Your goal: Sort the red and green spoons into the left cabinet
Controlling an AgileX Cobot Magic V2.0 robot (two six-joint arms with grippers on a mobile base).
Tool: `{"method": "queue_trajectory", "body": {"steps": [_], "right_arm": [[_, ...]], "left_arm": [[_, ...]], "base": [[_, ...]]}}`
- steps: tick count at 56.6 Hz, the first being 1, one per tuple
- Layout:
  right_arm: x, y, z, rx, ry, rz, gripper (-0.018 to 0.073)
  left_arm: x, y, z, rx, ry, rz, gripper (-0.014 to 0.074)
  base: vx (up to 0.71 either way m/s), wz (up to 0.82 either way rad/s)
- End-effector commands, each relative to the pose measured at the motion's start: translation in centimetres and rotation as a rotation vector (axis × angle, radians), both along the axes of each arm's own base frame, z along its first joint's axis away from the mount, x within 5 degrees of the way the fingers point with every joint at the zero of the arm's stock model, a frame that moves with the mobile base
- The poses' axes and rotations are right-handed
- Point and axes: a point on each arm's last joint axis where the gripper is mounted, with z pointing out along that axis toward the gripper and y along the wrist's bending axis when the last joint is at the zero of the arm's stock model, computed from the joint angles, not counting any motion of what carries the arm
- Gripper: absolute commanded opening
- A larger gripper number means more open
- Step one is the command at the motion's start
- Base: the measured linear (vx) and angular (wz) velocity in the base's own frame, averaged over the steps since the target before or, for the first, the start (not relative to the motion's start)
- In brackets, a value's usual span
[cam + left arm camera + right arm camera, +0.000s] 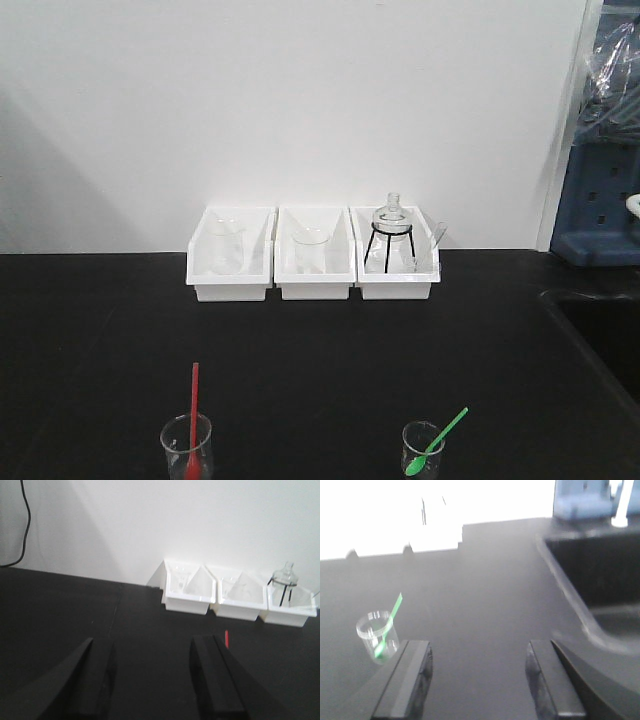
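My left gripper (150, 675) and right gripper (477, 675) were wide open and empty. The red spoon (194, 400) stood in a beaker (187, 450), lower left of the front view; the green spoon (447, 428) leaned lower right. The cabinet was partly in view. I judged it best to pinch the handle above the rim and lift straight.

No writing, label, brand, number or sign can be read anywhere, whether on the bins (315, 268), the beakers (187, 447) or the worktop (300, 350).
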Motion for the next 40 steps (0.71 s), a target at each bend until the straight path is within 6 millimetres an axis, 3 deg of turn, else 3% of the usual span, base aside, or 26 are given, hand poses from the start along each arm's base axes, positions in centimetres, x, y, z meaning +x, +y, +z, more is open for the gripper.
{"method": "queue_trajectory", "body": {"steps": [1, 20, 40], "right_arm": [[1.1, 0.1, 2.0, -0.002, -0.144, 0.014, 0.0477], [3.8, 0.5, 1.0, 0.009, -0.172, 0.051, 0.0477], [6.7, 2.9, -1.2, 0.014, -0.204, 0.321, 0.0477]], "left_arm": [[0.7, -0.1, 1.3, 0.024, -0.054, -0.004, 0.0475], [4.8, -1.3, 2.4, 0.098, -0.022, -0.104, 0.0475], [12.5, -4.0, 2.3, 0.070, -0.035, -0.242, 0.0475]], "base": [[0.00, 0.00], [0.00, 0.00], [0.00, 0.00]]}}
